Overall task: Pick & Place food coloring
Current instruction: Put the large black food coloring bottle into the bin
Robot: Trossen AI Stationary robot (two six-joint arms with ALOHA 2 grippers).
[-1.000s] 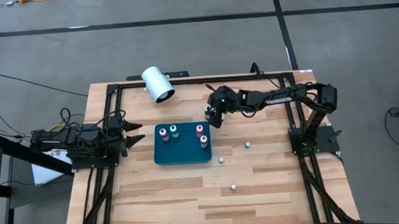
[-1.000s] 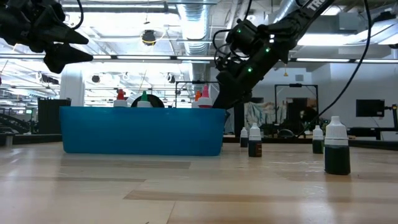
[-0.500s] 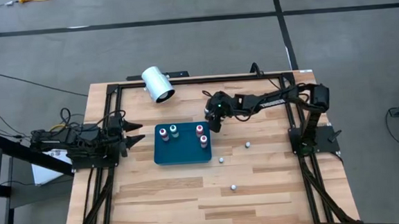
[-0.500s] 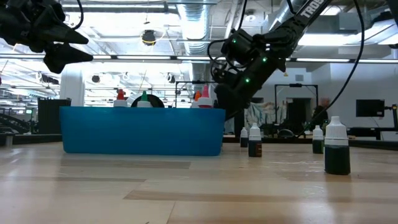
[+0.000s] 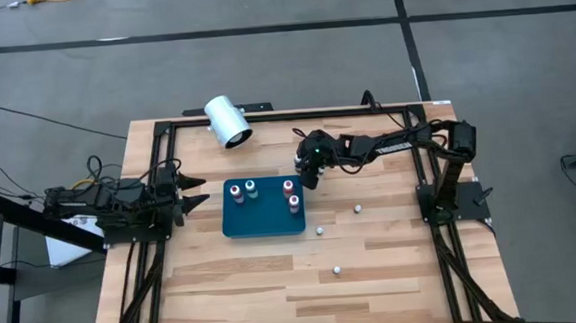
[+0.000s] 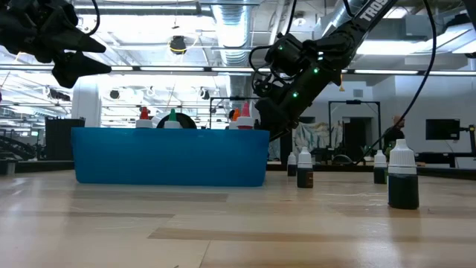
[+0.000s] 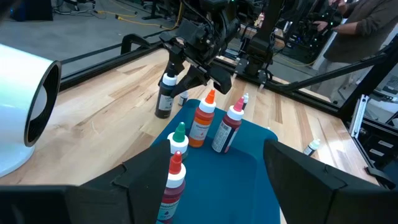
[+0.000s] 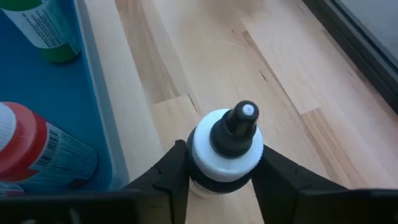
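Where right gripper [image 8: 214, 180] jaws clamp it: black-tipped, white-capped food coloring bottle [image 8: 227, 149].

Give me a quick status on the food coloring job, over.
Right tool closing around a dark-topped bottle beside the teal tray. Left tool open, waiting at table's left. Four bottles in tray, four loose. Nothing in the way.

Teal tray [image 5: 262, 221], black-tipped white bottle [image 8: 227, 146]
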